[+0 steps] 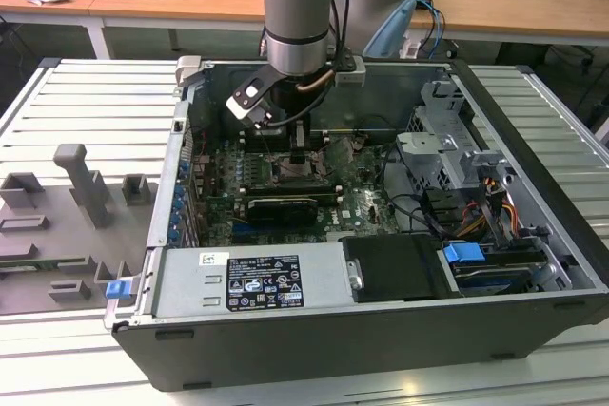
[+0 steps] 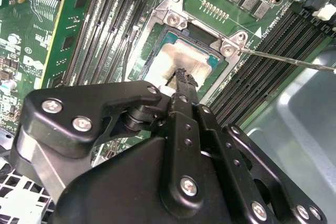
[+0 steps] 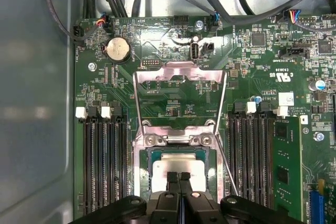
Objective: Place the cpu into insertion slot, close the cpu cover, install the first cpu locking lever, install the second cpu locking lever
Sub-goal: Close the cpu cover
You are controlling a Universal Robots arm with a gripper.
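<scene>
Left to right in first wrist view: memory bank (image 3: 100, 166), socket, locking lever (image 3: 229, 169), second bank (image 3: 252, 161).
cpu (image 3: 178, 162) seated in insertion slot (image 3: 211, 167); cpu cover (image 3: 178, 74) swung open.
gripper (image 3: 179, 178) fingers together, tips at chip face.
Risk: downward push skews chip, bends contacts.
Count: one cpu, one cover, two levers, two banks.

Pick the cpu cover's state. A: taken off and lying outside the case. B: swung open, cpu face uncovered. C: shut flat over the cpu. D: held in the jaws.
B: in the first wrist view the cover is swung back off the cpu, whose metal face lies uncovered at the tip of the gripper.
</scene>
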